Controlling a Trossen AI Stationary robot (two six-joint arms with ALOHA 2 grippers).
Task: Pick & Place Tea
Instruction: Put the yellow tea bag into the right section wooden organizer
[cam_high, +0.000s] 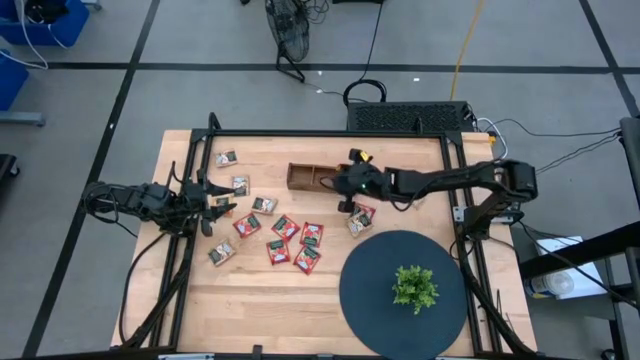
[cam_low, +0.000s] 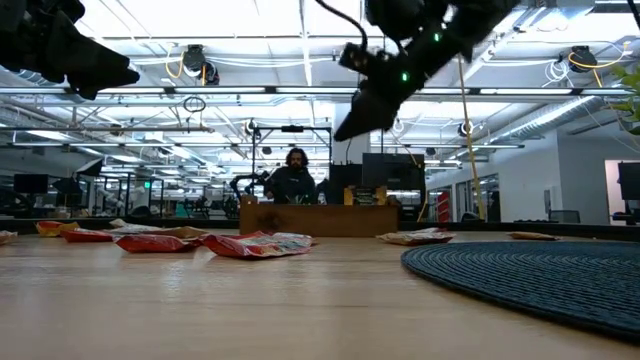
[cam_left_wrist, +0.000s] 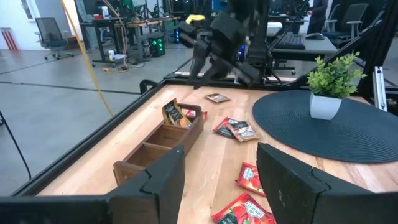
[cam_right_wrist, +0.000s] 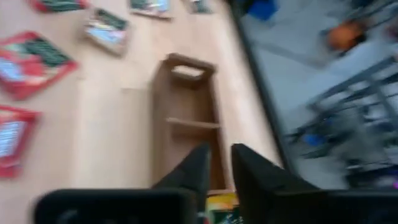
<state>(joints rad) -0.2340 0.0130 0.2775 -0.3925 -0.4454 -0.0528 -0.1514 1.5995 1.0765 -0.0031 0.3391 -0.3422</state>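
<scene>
Above the wooden tray (cam_high: 318, 176), my right fingers (cam_right_wrist: 219, 167) nearly meet, seemingly empty; closing early could snag the sachets (cam_left_wrist: 176, 114) already inside.

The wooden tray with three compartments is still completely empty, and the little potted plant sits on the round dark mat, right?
Not quite. The wooden tray is not empty: the left wrist view shows a sachet or two standing in its far end compartment, while the two nearer compartments look bare. The potted plant does sit on the round dark mat.
</scene>
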